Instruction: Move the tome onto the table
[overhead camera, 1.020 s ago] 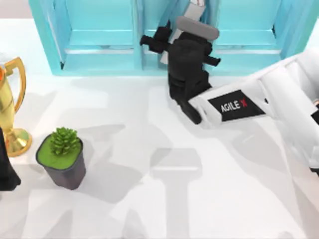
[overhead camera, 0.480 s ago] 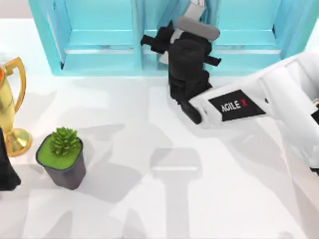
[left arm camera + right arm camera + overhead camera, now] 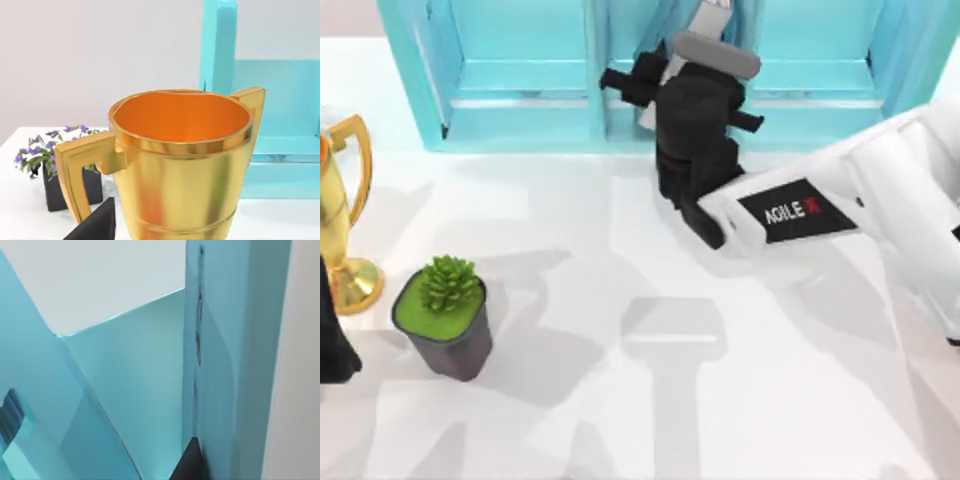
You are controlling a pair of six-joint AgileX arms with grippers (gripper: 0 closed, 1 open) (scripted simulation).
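Tome [image 3: 710,14] stands tilted inside the turquoise shelf's [image 3: 525,75] middle bay, just ahead of the right gripper [image 3: 700,40], off the white table [image 3: 770,380]. The left gripper [image 3: 330,345] sits parked at the table's left edge, beside a gold trophy [image 3: 342,215]. A potted plant [image 3: 445,315] stands well left of the right gripper. Whether either gripper is clenched cannot be told.

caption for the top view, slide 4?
Right gripper reaching into the turquoise shelf unit at the tome; potted plant and gold trophy stand on the white table.
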